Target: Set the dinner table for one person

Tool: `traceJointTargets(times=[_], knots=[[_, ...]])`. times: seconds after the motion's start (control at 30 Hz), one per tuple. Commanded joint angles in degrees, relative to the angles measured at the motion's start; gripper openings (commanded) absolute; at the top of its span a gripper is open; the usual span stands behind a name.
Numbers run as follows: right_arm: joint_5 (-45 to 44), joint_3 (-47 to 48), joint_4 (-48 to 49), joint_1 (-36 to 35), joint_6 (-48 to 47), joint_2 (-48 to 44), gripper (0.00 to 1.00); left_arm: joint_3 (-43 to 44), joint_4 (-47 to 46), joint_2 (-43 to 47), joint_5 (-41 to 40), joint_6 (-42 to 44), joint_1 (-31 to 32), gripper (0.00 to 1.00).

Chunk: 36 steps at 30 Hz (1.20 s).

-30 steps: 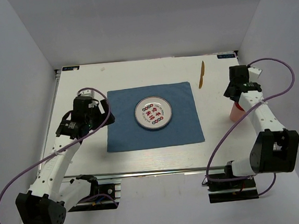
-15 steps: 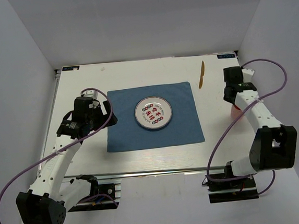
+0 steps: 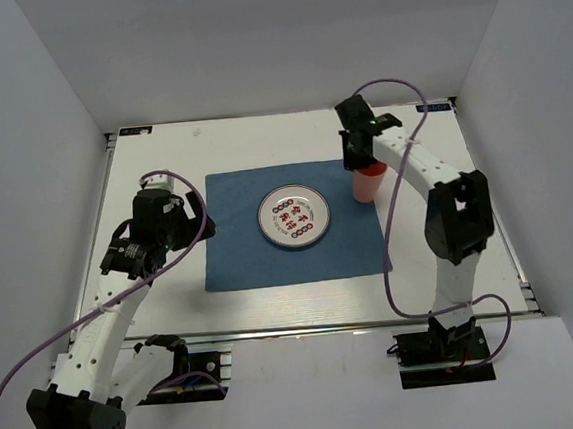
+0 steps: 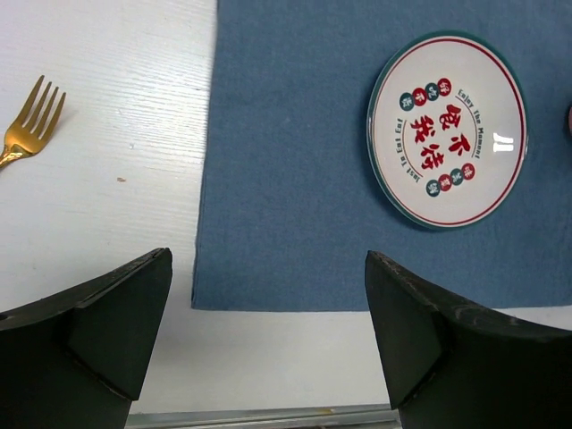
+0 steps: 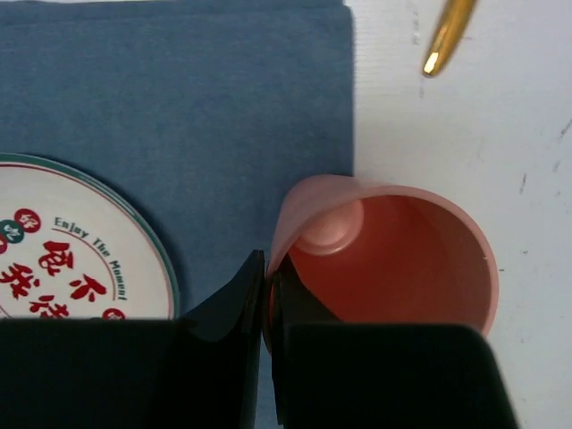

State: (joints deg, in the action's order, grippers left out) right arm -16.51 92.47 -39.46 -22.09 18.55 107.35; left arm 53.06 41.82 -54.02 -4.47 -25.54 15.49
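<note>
The right pincer (image 5: 268, 279) pinches the rim of a pink cup (image 5: 402, 250), one finger inside and one outside, on the side facing the plate (image 3: 294, 215). It holds the cup upright over the far right corner of the blue placemat (image 3: 239, 249), straddling the cloth's right edge. Whether the cup's base touches down cannot be told. The white tabletop (image 3: 260, 141) spreads beneath both arms. A gold utensil (image 5: 450, 34) lies on it just beyond the cup. The left pincer (image 4: 266, 268) hangs spread and empty above the placemat's near left corner. A gold fork (image 4: 31, 121) lies to that pincer's left on bare tabletop, slanted, tines toward the cloth. The left arm is plainly the nearer for fetching it.
</note>
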Motion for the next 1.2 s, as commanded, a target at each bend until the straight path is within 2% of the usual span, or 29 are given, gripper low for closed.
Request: traceJointTargets(times=[0.0,0.1,0.23,0.47,0.8,0.83,0.87,0.9,0.97,1.0,1.03,1.17], knots=[[-0.97,14.96,-3.77,-1.90,-2.37,5.48,0.00,0.03,0.01,0.23,-1.95,-0.65,-0.37,0.98],[-4.48,24.82,-7.89,-4.10,-3.34,12.52,0.00,0.38,0.45,-1.26,-2.03,-0.56,-0.37,0.98],[-5.81,30.65,-9.32,-6.04,-3.34,17.97,0.00,0.20,0.28,-1.44,-1.86,-0.56,-0.37,0.98],[-6.86,33.13,-8.53,-5.95,-3.08,21.58,0.00,0.12,0.10,-1.79,-0.98,-0.30,-0.37,0.98],[-7.92,33.04,-8.97,-5.77,-2.46,21.59,0.00,0.12,-0.16,-1.97,-0.19,-0.12,-0.37,0.98],[-7.40,32.87,-8.88,-5.60,-2.64,21.59,0.03,0.12,-0.16,-1.97,-0.19,-0.12,-0.37,0.98],[-7.13,33.13,-8.88,-5.69,-2.64,21.50,0.15,0.12,-0.08,-1.97,-0.19,-0.04,-0.37,0.98],[-6.78,33.13,-8.79,-5.77,-2.55,21.50,0.38,0.03,-0.16,-1.79,-0.19,-0.12,-0.37,0.98],[-4.77,33.91,-8.53,-5.69,-2.29,20.36,0.53,0.03,-0.08,-1.79,-0.19,-0.04,-0.37,0.98],[-3.80,34.36,-8.26,-5.95,-1.94,19.75,0.77,0.03,-0.16,-1.79,-0.19,-0.12,-0.37,0.98],[-2.66,34.71,-7.91,-5.95,-1.85,19.04,0.89,0.03,-0.16,-1.79,-0.28,-0.12,-0.37,0.98],[1.48,37.87,-6.51,-4.64,-0.62,12.03,0.89,-0.06,-0.25,-1.70,-0.36,-0.12,-0.37,0.98]])
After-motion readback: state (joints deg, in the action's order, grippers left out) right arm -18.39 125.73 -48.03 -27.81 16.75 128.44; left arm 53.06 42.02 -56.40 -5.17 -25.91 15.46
